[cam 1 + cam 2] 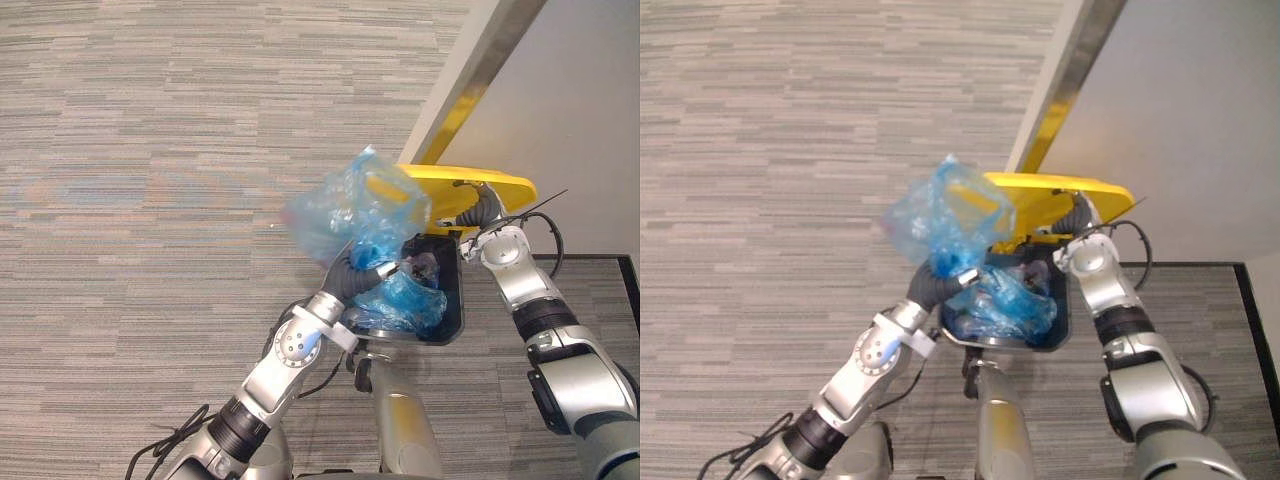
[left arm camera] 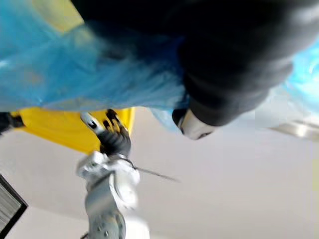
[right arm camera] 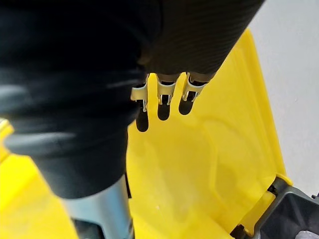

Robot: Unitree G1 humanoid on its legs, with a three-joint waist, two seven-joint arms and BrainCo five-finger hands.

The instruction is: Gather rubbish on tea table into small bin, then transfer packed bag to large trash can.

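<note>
1. Left eye view: your left hand (image 1: 388, 268) is clenched on the blue bag (image 1: 358, 205), which billows up above the open large trash can (image 1: 456, 300). More blue plastic (image 1: 405, 300) lies inside the can. Your right hand (image 1: 478, 208) is up against the raised yellow lid (image 1: 470, 185).
2. Left wrist view: the bag's plastic drapes across your left hand's dark cover. Past it you see the right hand at the lid's edge.
3. Right wrist view: your right hand's fingers (image 3: 165, 88) are straight, their tips touching the lid's underside and clasping nothing.
</note>
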